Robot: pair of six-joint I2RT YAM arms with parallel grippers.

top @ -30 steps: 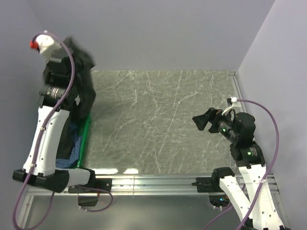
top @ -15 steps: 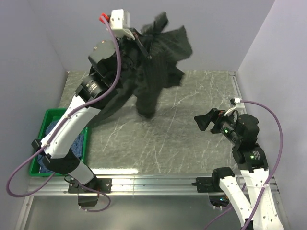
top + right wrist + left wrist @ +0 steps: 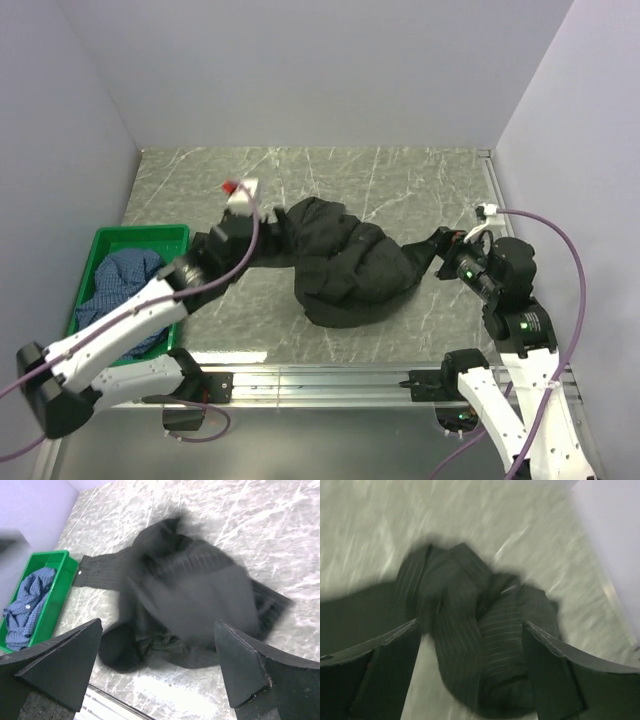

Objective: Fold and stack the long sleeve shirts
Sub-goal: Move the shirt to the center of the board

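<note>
The black pinstriped long sleeve shirt (image 3: 345, 265) lies crumpled in a heap on the middle of the table. My left gripper (image 3: 270, 238) is at its left edge. In the left wrist view that gripper (image 3: 470, 623) is open, its jaws wide apart and empty, well above the shirt (image 3: 490, 630), which rests on the table. The blue checked shirt (image 3: 125, 280) lies bunched in the green crate (image 3: 140, 232). My right gripper (image 3: 437, 250) hovers open just right of the black heap. In its view the right gripper (image 3: 159, 622) holds nothing, with the shirt (image 3: 200, 590) below it.
The marble-patterned table (image 3: 400, 180) is walled at the back and on both sides. The green crate (image 3: 55, 600) stands at the table's left edge with the blue shirt (image 3: 27, 600) inside. A metal rail (image 3: 320, 380) runs along the near edge.
My left arm swung the black shirt up out of the crate, over the table and down onto its middle. Its jaws went from shut to open. The right arm barely moved.
</note>
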